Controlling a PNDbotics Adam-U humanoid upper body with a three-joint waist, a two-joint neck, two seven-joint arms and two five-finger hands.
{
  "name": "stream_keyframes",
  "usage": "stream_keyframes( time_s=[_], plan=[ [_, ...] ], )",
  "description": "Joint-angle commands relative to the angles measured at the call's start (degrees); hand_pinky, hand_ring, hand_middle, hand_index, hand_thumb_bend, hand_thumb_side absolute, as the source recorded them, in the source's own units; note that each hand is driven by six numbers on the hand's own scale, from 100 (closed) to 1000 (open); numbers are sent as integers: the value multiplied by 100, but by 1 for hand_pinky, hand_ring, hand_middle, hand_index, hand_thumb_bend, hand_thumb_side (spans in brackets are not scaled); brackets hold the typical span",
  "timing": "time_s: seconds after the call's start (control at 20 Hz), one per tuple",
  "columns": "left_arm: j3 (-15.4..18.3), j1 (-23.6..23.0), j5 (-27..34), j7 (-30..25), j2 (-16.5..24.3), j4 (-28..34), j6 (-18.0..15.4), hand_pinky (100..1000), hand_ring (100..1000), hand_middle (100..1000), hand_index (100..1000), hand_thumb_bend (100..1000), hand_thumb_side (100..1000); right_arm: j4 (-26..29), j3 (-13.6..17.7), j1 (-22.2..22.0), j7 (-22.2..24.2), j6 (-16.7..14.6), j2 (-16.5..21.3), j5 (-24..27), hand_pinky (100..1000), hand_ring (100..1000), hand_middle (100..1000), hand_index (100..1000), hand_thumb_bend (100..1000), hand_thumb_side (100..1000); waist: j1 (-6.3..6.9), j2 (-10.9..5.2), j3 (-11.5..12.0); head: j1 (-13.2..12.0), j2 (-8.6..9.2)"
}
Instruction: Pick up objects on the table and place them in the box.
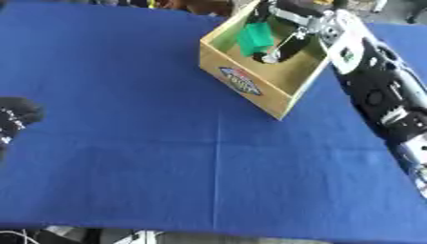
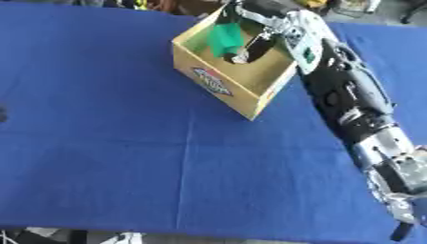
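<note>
A wooden box (image 1: 250, 85) with a blue and red logo on its front wall stands open at the table's far middle right. My right arm comes in from the right, and my right hand (image 1: 279, 45) is down inside the box. Its fingers are curled on a green object (image 1: 256, 38), which hangs tilted by the box's far left wall at about rim height. The same green object (image 2: 225, 38) shows in the right eye view. My left hand (image 1: 15, 118) shows as a dark shape at the left edge, resting low over the cloth and touching nothing.
A blue cloth (image 1: 150, 143) covers the table, with a faint fold line down its middle. My right forearm (image 1: 380, 90) lies along the right side. Cables and floor show beyond the near edge (image 1: 125, 236).
</note>
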State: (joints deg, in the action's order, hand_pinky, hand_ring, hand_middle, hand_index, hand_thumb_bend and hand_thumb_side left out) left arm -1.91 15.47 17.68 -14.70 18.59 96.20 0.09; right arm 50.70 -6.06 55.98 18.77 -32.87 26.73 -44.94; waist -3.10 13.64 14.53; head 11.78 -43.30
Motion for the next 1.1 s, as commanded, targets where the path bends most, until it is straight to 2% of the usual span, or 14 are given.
stream_keyframes(
  time_s=[0.05,0.5,0.55,0.65,0.75,0.85,1.1],
  plan=[
    [-1,79,7,-22,61,92,-6,841,773,603,683,384,1000,-32,13,121,-32,9,53,-159,717,735,462,545,100,100,30,-85,1,19,-48],
    [7,76,1,-16,60,92,-7,841,773,603,683,387,1000,-194,35,51,-156,202,37,-503,727,745,489,620,100,186,19,-78,-35,20,-38],
    [10,73,0,-13,63,91,-6,841,773,603,683,387,1000,-206,30,35,-167,212,41,-540,734,752,530,675,100,260,17,-75,-41,17,-36],
    [13,72,-3,-10,65,92,-6,841,773,603,682,388,1000,-236,27,10,-178,232,42,-638,735,755,540,687,100,304,13,-70,-55,14,-35],
    [12,74,-4,-11,63,93,-5,841,772,603,682,389,1000,-255,33,-4,-209,238,40,-737,741,764,596,725,100,384,11,-68,-65,16,-33],
    [13,72,-6,-11,65,93,-5,841,772,602,682,390,1000,-264,35,-14,-249,230,42,-828,751,785,691,777,100,471,10,-68,-78,18,-32],
    [16,66,-8,-8,65,92,-3,841,772,602,682,391,1000,-292,39,-41,-275,199,44,-985,777,843,852,864,100,597,5,-72,-105,22,-32]
  ],
)
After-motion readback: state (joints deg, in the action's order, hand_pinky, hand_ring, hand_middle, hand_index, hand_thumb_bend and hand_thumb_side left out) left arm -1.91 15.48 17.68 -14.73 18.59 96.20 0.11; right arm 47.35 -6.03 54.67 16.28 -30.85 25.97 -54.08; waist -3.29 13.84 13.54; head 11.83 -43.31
